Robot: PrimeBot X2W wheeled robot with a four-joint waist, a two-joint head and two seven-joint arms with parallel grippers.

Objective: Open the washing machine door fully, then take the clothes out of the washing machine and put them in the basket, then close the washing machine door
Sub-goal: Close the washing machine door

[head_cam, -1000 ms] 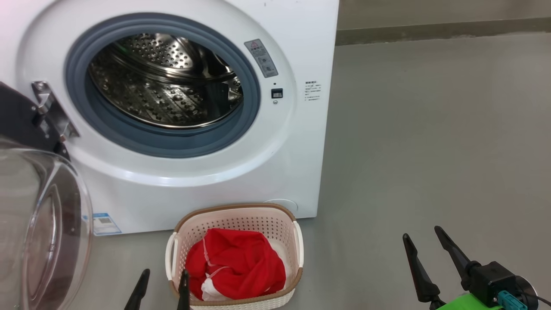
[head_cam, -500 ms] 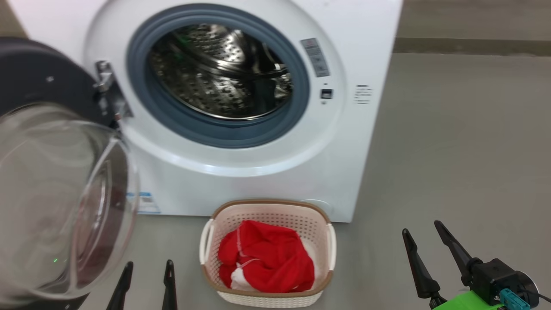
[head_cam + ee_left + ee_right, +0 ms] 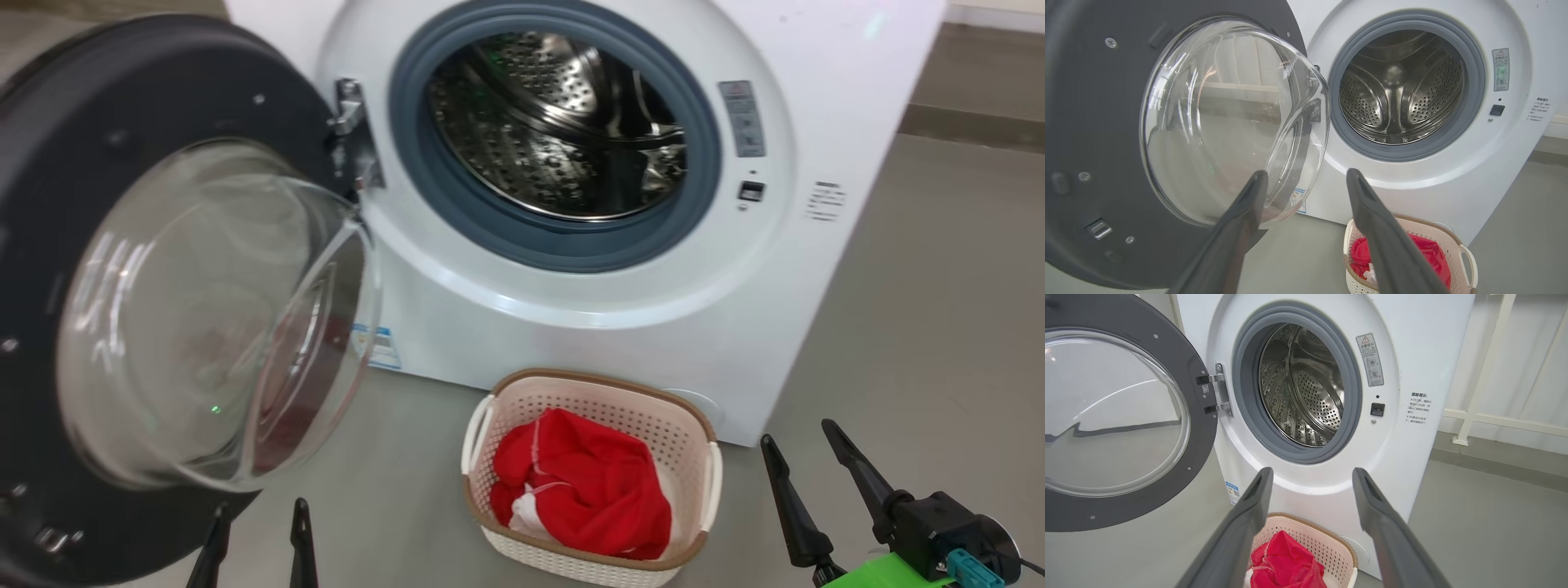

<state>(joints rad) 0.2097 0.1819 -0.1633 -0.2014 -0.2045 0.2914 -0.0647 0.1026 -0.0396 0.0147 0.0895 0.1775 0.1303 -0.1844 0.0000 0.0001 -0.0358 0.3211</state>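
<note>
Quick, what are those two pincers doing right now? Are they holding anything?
Left pincer: open, holding nothing.
Right pincer: open, holding nothing.

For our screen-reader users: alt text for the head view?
White washing machine, its black door swung open at left, drum empty. Red clothes lie in the basket on the floor before it. Left gripper and right gripper, both open, at bottom.

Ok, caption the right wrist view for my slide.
Washing machine door open, drum empty, red clothes in the basket.
</note>
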